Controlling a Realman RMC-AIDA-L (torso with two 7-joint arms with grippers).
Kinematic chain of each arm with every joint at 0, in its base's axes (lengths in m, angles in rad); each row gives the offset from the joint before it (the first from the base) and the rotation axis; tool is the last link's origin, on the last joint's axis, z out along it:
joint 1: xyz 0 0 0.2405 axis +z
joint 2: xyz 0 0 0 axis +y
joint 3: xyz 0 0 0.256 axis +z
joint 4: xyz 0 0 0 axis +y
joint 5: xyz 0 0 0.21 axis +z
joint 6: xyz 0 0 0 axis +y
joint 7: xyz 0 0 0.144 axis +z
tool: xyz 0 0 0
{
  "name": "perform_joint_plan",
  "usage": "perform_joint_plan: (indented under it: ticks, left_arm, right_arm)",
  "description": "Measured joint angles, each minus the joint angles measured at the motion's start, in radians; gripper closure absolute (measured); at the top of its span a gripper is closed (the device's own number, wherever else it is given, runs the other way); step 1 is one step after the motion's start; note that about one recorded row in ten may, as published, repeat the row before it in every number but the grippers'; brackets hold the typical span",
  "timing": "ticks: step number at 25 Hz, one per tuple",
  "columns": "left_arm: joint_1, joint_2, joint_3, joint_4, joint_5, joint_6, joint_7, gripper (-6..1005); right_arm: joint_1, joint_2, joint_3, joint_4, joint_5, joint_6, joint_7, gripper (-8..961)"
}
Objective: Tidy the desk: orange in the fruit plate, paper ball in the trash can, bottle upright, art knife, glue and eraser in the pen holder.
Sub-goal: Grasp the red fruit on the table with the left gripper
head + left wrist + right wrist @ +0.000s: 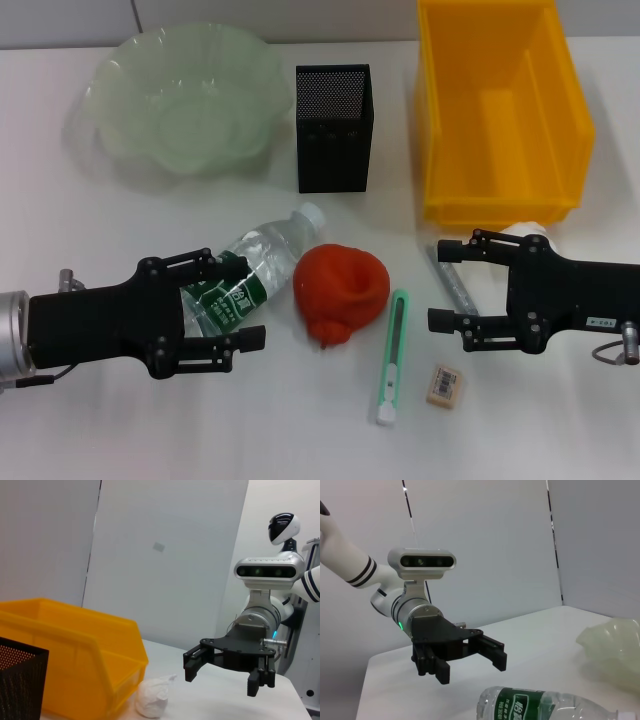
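Observation:
A clear bottle [255, 265] with a green label lies on its side on the white desk; it also shows in the right wrist view [545, 705]. My left gripper [253, 300] is open, its jaws held above the bottle. An orange [340, 290] lies beside the bottle. A green art knife [392, 355], an eraser [446, 385] and a grey glue stick [452, 282] lie near my right gripper [437, 285], which is open and empty. A white paper ball [527, 231] is partly hidden behind it. The black mesh pen holder [335, 125] stands at the back.
A pale green fruit plate [185, 95] sits at the back left. A yellow bin [500, 110] stands at the back right. The left wrist view shows the right gripper [221, 680], the paper ball [152, 697] and the bin [75, 650].

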Motion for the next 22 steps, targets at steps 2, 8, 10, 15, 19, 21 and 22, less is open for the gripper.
perform_joint_plan:
  ticks: [2, 8, 10, 15, 19, 21, 22]
  left_arm:
    - [0.0, 0.0, 0.0, 0.0, 0.001, 0.0, 0.0, 165]
    - [0.0, 0.001, 0.0, 0.0, 0.001, 0.002, 0.0, 166]
    - [0.0, 0.002, 0.0, 0.0, 0.002, 0.004, 0.0, 166]
    - [0.001, 0.003, 0.0, 0.0, 0.001, 0.006, 0.0, 166]
    - [0.002, 0.005, 0.0, 0.0, -0.002, 0.009, 0.0, 166]
    - [-0.001, 0.006, 0.0, 0.0, -0.003, 0.013, 0.0, 167]
    - [-0.001, 0.006, 0.0, 0.0, -0.003, 0.013, 0.0, 167]
  right_arm:
    - [0.001, 0.001, 0.0, 0.0, 0.0, 0.0, 0.0, 126]
    - [0.001, 0.001, 0.001, 0.0, 0.0, 0.0, 0.0, 127]
    - [0.001, 0.001, 0.0, 0.0, 0.0, -0.001, 0.0, 127]
    - [0.001, 0.001, 0.001, -0.002, 0.0, -0.003, 0.002, 127]
    - [0.001, 0.001, 0.005, -0.002, -0.001, -0.005, 0.002, 126]
    - [0.001, 0.001, 0.005, -0.001, -0.001, -0.005, 0.002, 127]
    - [0.001, 0.001, 0.005, -0.001, -0.002, -0.005, 0.002, 127]
